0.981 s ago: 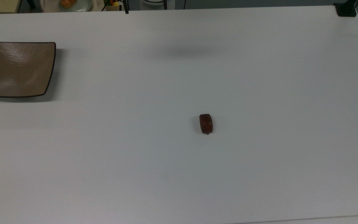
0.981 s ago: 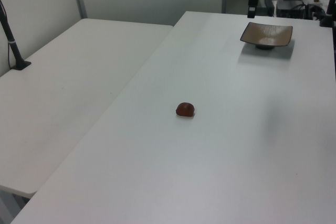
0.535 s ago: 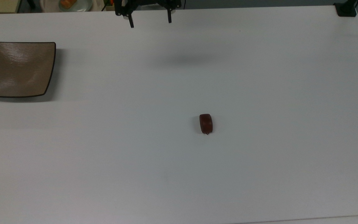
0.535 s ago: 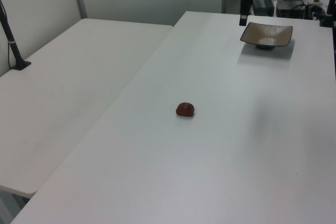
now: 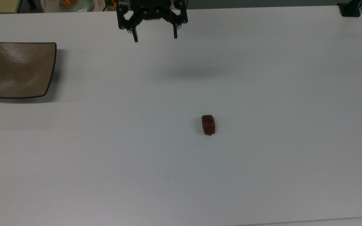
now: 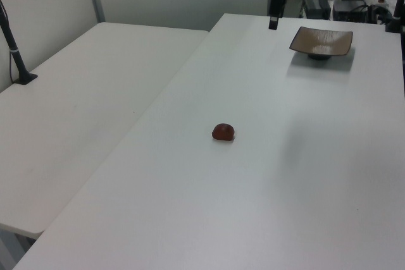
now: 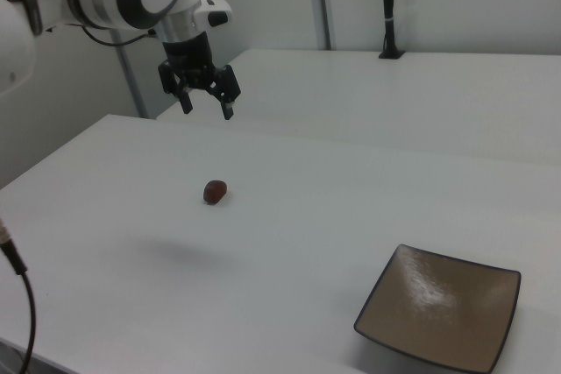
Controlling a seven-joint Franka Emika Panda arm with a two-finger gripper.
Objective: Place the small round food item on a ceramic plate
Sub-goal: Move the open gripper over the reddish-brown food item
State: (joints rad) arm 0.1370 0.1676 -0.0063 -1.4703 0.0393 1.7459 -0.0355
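Note:
The small round food item (image 5: 208, 124) (image 6: 223, 132) (image 7: 215, 191), a glossy dark red-brown lump, lies alone on the white table. The square tan ceramic plate (image 5: 19, 69) (image 6: 321, 40) (image 7: 440, 306) with a dark rim stands empty at the top view's left. My gripper (image 5: 155, 39) (image 7: 208, 111) hangs open in the air above the table's far edge in the top view, well away from both, with nothing between its black fingers (image 5: 135, 37).
A second white table (image 6: 82, 112) adjoins on the left view's left, with a black post (image 6: 16, 55) on it. A round pale plate with an orange piece (image 5: 71, 4) sits beyond the top view's far edge. A black mount (image 5: 350, 10) occupies the table's corner.
My gripper has come into the top view from the far edge and moved further over the table, staying open. The food item and the plate have not moved.

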